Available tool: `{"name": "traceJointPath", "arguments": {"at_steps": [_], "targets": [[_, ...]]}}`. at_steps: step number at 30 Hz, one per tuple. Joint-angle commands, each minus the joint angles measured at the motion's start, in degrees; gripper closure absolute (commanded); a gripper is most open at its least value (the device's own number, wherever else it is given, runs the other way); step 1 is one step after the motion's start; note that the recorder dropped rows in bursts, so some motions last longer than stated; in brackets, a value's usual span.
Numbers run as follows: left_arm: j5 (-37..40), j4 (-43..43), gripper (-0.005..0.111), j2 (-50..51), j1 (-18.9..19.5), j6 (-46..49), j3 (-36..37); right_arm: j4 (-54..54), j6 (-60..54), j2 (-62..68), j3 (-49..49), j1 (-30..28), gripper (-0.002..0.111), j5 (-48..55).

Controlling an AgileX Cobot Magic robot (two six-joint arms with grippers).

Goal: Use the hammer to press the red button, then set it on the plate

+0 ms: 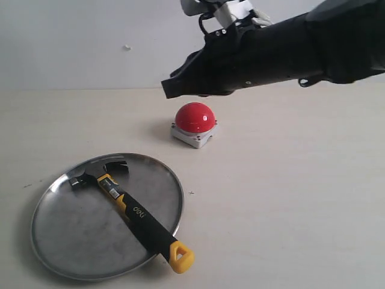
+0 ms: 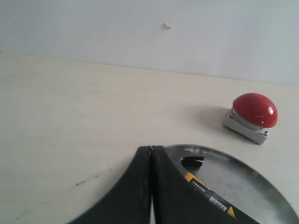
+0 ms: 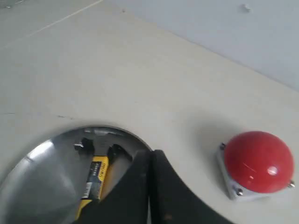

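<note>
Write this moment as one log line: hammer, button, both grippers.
hammer: lies on plate, looped end past rim | red button: nothing touching | left gripper: shut, empty | right gripper: shut, empty

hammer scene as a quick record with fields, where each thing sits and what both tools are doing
hammer: lying across the plate, head inside, yellow looped end overhanging the rim, no tool on it
plate: flat on the table
red button: on the table, apart from the plate, nothing touching it
right tool: shut, empty, raised near the button
left tool: shut, empty, raised well above the table
</note>
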Motion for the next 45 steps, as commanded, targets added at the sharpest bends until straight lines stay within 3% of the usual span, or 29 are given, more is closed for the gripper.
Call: {"name": "traceJointPath", "arguments": {"at_steps": [1,7,14,37,40,45], "targets": [[-0.45,0.17,0.107,-0.33,0.05,-0.16,0.26,-0.12,0.77,-6.79,9.17,0.07,0.108,-11.25],[-0.45,0.17,0.107,-0.33,0.05,-0.16,0.26,1.33,1.15,-18.29,19.54,0.07,0.108,-22.61],[-0.45,0.17,0.107,-0.33,0.05,-0.16,0.26,4.42,1.27,-29.72,26.52,0.07,0.108,-22.57],[-0.45,0.17,0.107,-0.33,0.05,-0.16,0.26,3.90,0.77,-33.64,27.20,0.07,0.108,-23.31],[-0.45,0.17,0.107,-0.33,0.05,-0.16,0.26,3.90,0.67,-39.82,29.89,-4.22,0.108,-20.97],[-0.45,0.17,0.107,-0.33,0.05,-0.16,0.26,6.65,1.14,-56.29,38.73,-23.12,0.108,-20.04]]}}
